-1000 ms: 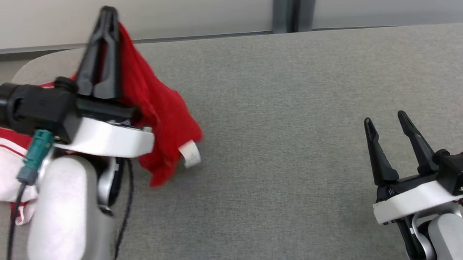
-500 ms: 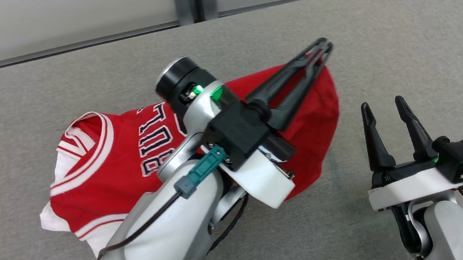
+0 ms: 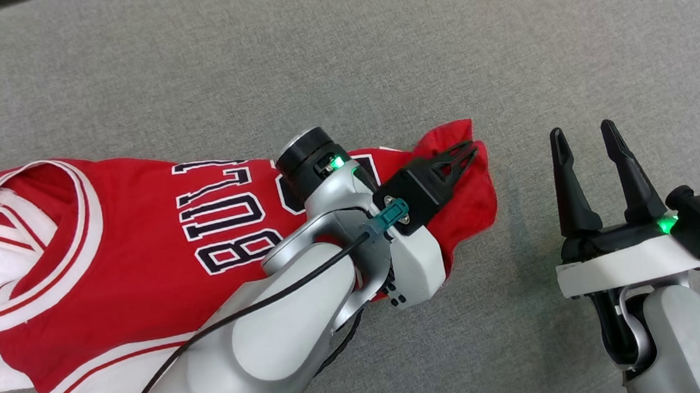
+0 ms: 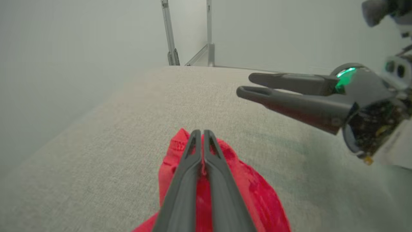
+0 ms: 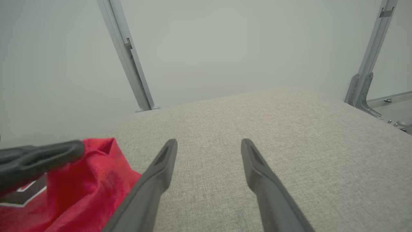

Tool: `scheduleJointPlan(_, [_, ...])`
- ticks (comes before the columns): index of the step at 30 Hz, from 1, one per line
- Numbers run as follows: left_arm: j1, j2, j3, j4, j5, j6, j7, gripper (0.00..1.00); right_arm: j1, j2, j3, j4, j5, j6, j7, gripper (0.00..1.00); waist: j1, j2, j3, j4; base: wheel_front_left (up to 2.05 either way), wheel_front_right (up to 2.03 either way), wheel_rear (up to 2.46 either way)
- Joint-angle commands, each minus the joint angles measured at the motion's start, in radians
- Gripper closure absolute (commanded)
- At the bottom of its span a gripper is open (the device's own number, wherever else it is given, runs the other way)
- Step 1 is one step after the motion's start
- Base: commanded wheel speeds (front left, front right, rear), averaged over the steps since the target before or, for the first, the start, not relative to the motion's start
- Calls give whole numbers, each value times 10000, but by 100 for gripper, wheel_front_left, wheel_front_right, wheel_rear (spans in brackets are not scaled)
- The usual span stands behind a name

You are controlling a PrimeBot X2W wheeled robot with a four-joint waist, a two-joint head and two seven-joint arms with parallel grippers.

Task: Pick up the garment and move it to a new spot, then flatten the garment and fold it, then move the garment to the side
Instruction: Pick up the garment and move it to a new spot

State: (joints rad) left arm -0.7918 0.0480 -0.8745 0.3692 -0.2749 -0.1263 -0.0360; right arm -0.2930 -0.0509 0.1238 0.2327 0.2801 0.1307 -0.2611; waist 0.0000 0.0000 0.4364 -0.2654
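I am watching the left claw pinching the garment: its two dark fingers are pressed together on a bunched corner of red cloth at the garment's right end. In the left wrist view a sliver of red is showing in the slit between the fingers, and the cloth is spreading out beneath them. The right claw is hovering just to the right of that corner, fingers spread and holding nothing, tips pointing away from me.

The garment is lying on the grey fabric-covered worktop, stretched with its long axis running left to right across the head view. The neck opening is pointing to my left and the hem end is pointing right, toward the right claw. It is a red sleeveless jersey with white and red striped trim around the neck and armholes, and dark block lettering outlined in white across the chest. The letters are lying sideways to me. A white layer is showing along the left and lower edges.

The left forearm is crossing over the middle of the jersey, hiding part of the lettering and the lower right stretch. The pinched corner is raised off the worktop.
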Motion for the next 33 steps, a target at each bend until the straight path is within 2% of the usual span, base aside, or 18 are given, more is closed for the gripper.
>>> scheduleJointPlan(1, [-255, 58, -144, 388, -29, -17, 44, 100, -179, -3, -5, -76, 56, 1, -58, 0, 0, 0, 320, -144, 0, 0, 0])
scheduleJointPlan(5, [-333, 55, -516, 1190, -302, -44, 35, 100, -270, -4, -42, 0, -3, 1, -59, 0, 0, 0, 428, -21, 0, 0, 0])
scheduleJointPlan(6, [-378, 52, -611, 1295, -337, -30, -30, 30, -285, -2, -60, 37, -42, 1, -59, 0, 0, 0, 416, 27, 0, 0, 0])
scheduleJointPlan(7, [-418, 48, -683, 1371, -372, -34, -120, 0, -293, -10, -106, 60, -87, 1, -59, 0, 0, 0, 397, 88, 0, 0, 0])
scheduleJointPlan(12, [-310, 63, -638, 1336, -481, 61, -1187, 0, -227, -11, -288, 137, -234, 1, -59, 0, 0, 0, 109, 446, 0, 0, 0])
scheduleJointPlan(17, [212, 286, 110, 846, -786, 688, -2077, 0, -57, -9, -423, 162, -558, 1, -59, 0, 0, 0, -375, 875, 0, 0, 0])
scheduleJointPlan(25, [1945, 1211, 2665, -855, -1194, 2033, -2296, 0, 327, -13, -670, 264, -1041, 1, -60, 0, 0, 0, -1302, 1635, 0, 0, 0])
scheduleJointPlan(29, [3033, 1649, 3982, -1273, -1199, 2431, -2287, 0, 529, -118, -761, 339, -1180, 1, -60, 0, 0, 0, -1702, 2003, 0, 0, 0])
scheduleJointPlan(33, [4204, 1856, 5536, -1554, -1047, 2610, -2281, 0, 817, -255, -870, 430, -1196, 1, -60, 0, 0, 0, -2163, 2392, 0, 0, 0])
